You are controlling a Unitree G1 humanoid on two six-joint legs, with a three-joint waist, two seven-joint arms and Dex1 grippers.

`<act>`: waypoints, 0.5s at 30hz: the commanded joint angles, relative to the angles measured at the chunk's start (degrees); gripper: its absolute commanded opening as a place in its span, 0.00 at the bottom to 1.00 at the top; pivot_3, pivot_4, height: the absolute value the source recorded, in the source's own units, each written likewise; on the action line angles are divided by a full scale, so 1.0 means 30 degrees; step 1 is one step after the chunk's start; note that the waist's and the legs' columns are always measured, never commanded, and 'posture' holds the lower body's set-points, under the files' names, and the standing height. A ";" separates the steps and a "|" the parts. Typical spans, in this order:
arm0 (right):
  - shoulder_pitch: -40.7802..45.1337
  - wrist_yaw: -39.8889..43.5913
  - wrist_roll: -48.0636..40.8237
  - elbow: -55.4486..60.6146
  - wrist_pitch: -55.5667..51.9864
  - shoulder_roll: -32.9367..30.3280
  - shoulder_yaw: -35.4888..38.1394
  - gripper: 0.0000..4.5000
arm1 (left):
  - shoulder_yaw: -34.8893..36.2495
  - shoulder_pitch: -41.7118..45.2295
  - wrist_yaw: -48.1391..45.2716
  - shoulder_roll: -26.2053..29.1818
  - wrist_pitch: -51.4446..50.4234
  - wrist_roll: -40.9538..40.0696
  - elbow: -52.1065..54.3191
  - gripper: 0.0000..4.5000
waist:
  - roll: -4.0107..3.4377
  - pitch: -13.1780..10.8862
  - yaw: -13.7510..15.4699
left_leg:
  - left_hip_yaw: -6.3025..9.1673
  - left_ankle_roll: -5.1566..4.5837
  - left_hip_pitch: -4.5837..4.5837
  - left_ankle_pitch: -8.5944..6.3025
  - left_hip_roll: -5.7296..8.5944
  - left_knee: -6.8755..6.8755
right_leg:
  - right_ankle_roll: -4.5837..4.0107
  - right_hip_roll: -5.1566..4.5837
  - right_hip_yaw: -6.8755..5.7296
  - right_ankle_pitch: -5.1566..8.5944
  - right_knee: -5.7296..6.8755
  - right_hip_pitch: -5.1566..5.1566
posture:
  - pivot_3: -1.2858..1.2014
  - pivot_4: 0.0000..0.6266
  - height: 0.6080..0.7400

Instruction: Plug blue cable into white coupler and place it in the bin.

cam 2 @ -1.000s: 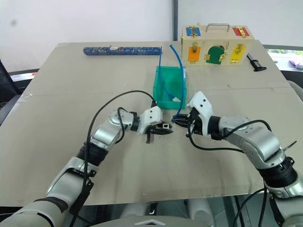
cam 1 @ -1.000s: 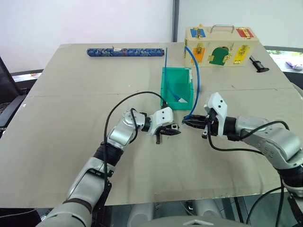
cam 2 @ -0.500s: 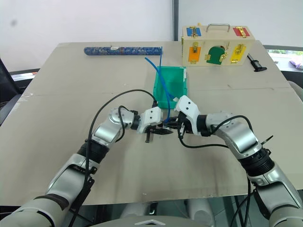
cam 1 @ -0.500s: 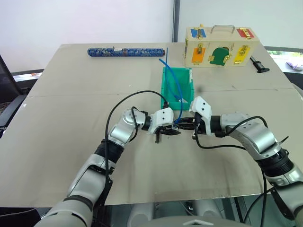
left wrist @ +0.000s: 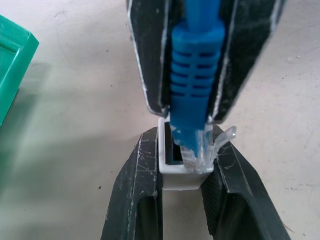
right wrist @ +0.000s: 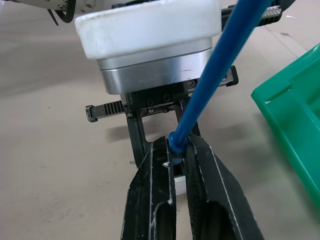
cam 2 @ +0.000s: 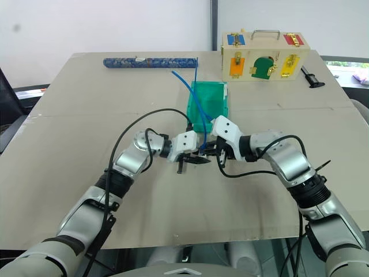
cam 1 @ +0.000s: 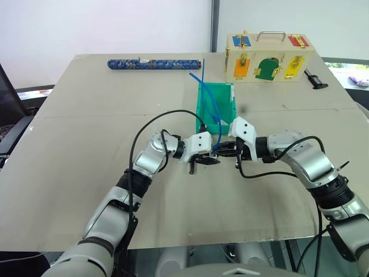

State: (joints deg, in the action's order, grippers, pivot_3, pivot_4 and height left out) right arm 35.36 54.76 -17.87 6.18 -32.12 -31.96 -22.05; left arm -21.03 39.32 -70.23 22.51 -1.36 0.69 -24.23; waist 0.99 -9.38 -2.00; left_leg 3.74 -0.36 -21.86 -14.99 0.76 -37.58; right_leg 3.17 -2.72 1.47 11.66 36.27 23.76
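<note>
In the middle of the table my left gripper (cam 1: 210,160) is shut on the white coupler (left wrist: 180,177), a tiny white cube with its dark socket facing my right gripper (cam 1: 222,151). That gripper is shut on the blue cable (cam 1: 209,98) at its ribbed plug boot (left wrist: 195,70). The clear plug tip is at the socket mouth, not yet inside. The two grippers meet tip to tip just in front of the bin (cam 1: 218,85), a teal-green tub. From the right gripper (right wrist: 176,145) the cable (right wrist: 215,80) arcs up and back over the bin.
A dark-blue patterned rod (cam 1: 153,63) lies at the back left. A pale wooden box (cam 1: 270,56) with coloured latches stands at the back right, a small black item (cam 1: 314,79) beside it. Bare tabletop lies on both sides of the arms.
My right gripper has moved left with the cable's plug until it meets the coupler in the left gripper. The cable's free length has swung left over the bin. The left gripper has stayed put.
</note>
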 commanded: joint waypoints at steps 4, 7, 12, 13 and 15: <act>0.0315 0.0629 0.0814 -0.0597 -0.0154 -0.0294 0.0046 0.00 | -0.0200 0.0056 -0.0273 -0.0027 -0.0036 0.0055 0.0138 0.09 | 0.0000 0.0000 0.0006 | 0.0000 0.0000 0.0001 0.0000 0.0003 0.0000 | 0.0000 -0.0004 0.0000 0.0000 0.0001 0.0000 | 0.52 0.24 1.00; 0.0586 0.0701 0.0488 -0.0682 -0.0440 0.0046 0.0396 0.00 | -0.0205 0.0054 -0.0360 -0.0018 -0.0103 0.0017 0.0191 0.09 | 0.0000 0.0000 0.0006 | 0.0002 0.0000 0.0000 0.0000 0.0004 0.0000 | 0.0000 -0.0005 -0.0002 0.0000 0.0001 -0.0001 | 0.52 0.24 1.00; 0.0796 0.0783 -0.0195 -0.0390 -0.1189 0.0412 0.1025 0.00 | -0.0189 0.0030 -0.0480 0.0033 -0.0169 -0.0008 0.0262 0.09 | -0.0001 0.0000 -0.0002 | 0.0004 0.0000 -0.0001 0.0000 0.0004 0.0000 | 0.0000 -0.0005 -0.0002 0.0000 0.0002 0.0000 | 0.52 0.24 1.00; 0.0807 0.0805 -0.0214 -0.0366 -0.1262 0.0407 0.1056 0.00 | -0.0183 0.0046 -0.0495 0.0027 -0.0181 -0.0005 0.0246 0.09 | -0.0001 0.0000 -0.0001 | 0.0004 0.0000 -0.0001 0.0000 0.0003 0.0000 | -0.0001 -0.0005 -0.0001 0.0000 0.0002 0.0000 | 0.52 0.24 1.00; 0.0802 0.0881 -0.0230 -0.0344 -0.1382 0.0376 0.1079 0.00 | -0.0179 0.0074 -0.0537 0.0012 -0.0219 -0.0007 0.0233 0.09 | -0.0001 0.0000 -0.0002 | 0.0004 0.0000 -0.0003 0.0000 0.0004 0.0000 | -0.0001 -0.0005 -0.0002 0.0000 0.0002 0.0000 | 0.52 0.24 1.00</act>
State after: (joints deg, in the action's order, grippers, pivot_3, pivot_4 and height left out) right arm 36.95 57.17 -18.44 4.47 -35.87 -30.58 -20.58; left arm -20.88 39.46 -70.84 22.43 -1.88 0.67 -24.22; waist 0.99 -9.38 -2.00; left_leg 3.75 -0.36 -21.87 -14.99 0.77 -37.58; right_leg 3.17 -2.73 1.47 11.66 36.27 23.76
